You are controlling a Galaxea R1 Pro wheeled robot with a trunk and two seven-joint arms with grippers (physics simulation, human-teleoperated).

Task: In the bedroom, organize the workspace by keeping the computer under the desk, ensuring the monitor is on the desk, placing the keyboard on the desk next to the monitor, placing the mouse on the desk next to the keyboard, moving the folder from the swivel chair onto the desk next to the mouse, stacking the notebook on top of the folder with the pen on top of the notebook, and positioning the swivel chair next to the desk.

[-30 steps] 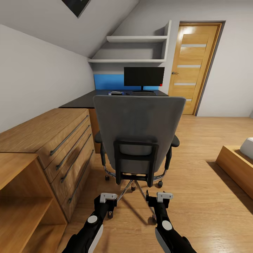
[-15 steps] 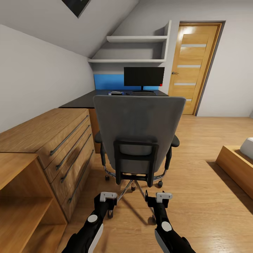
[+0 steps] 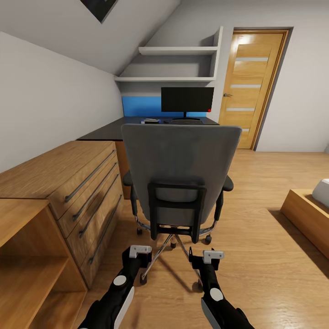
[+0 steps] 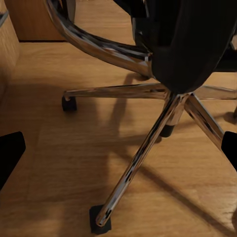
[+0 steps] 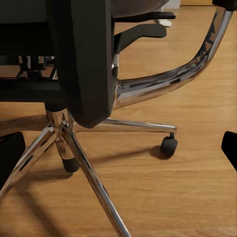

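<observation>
So swivel chair (image 3: 180, 178) rolls easily on castors but is bulky; I'd grab its black back bracket (image 3: 177, 211). Left gripper (image 3: 140, 256) and right gripper (image 3: 206, 261) both spread, empty.

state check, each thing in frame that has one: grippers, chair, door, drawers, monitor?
left gripper: open, empty, low behind the chair base
right gripper: open, empty
swivel chair: upright, back toward the robot, facing the desk
monitor: upright on the desk, screen dark
door: shut
light-wood drawer chest: drawers shut
</observation>
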